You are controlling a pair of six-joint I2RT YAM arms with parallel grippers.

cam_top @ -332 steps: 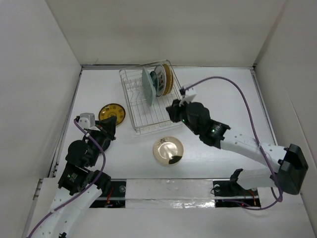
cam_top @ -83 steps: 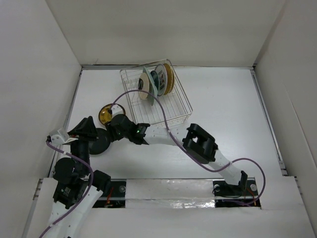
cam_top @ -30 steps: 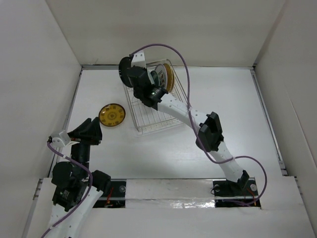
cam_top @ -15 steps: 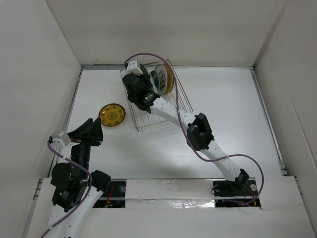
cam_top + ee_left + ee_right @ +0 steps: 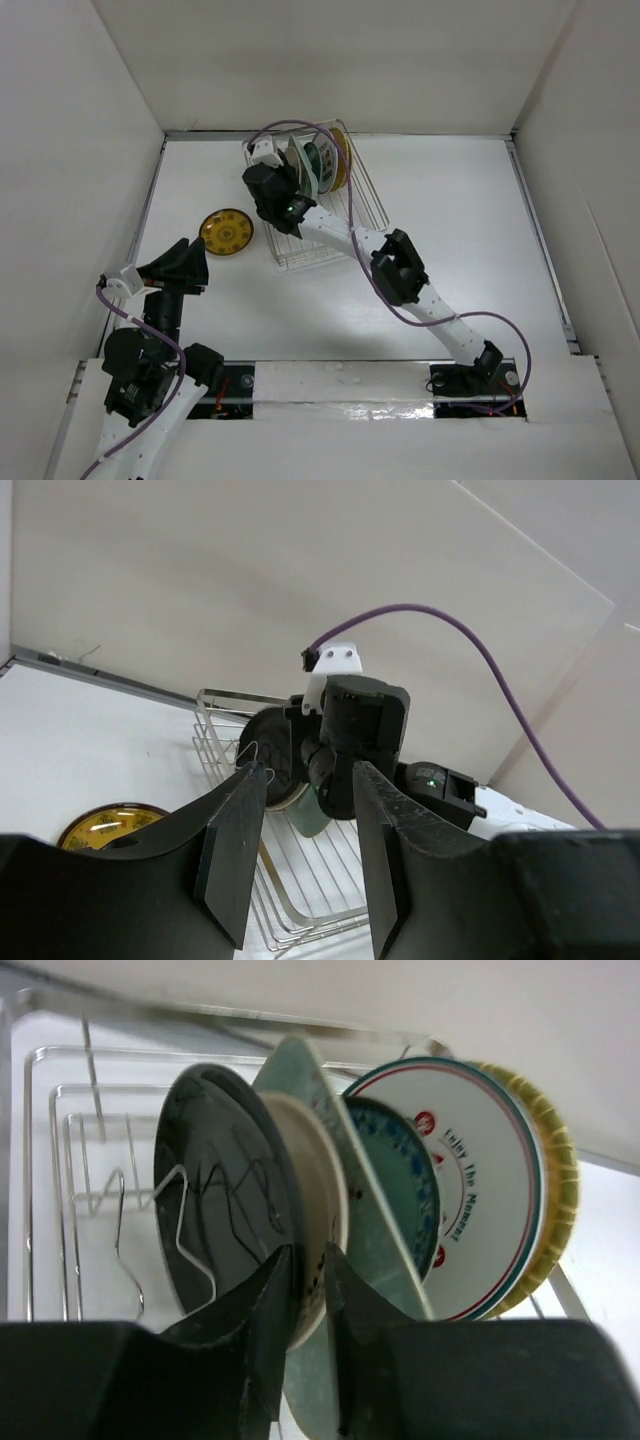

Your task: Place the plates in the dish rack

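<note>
My right gripper [image 5: 283, 178] reaches over the silver wire dish rack [image 5: 322, 236] and is shut on the rim of the glossy cream plate [image 5: 322, 1210], whose dark face [image 5: 212, 1215] points left. The plate stands on edge among the rack's prongs. Behind it stand the pale green squarish dish [image 5: 372, 1240], the teal-patterned plate [image 5: 410, 1175], the white plate with red marks [image 5: 490, 1210] and the tan plate [image 5: 555, 1195]. The yellow-and-dark-brown plate [image 5: 226, 231] lies flat on the table left of the rack. My left gripper [image 5: 187, 264] is open and empty, near that plate.
White walls close in the table on three sides. The right arm [image 5: 400, 270] stretches diagonally from its base across the table's middle to the rack. In the left wrist view the rack [image 5: 300, 885] lies ahead and the yellow plate [image 5: 105, 825] is at the lower left.
The right gripper has carried the cream plate from the table to the rack and lowered it slightly among the prongs, beside the green dish. The left arm has moved a little up and to the left.
</note>
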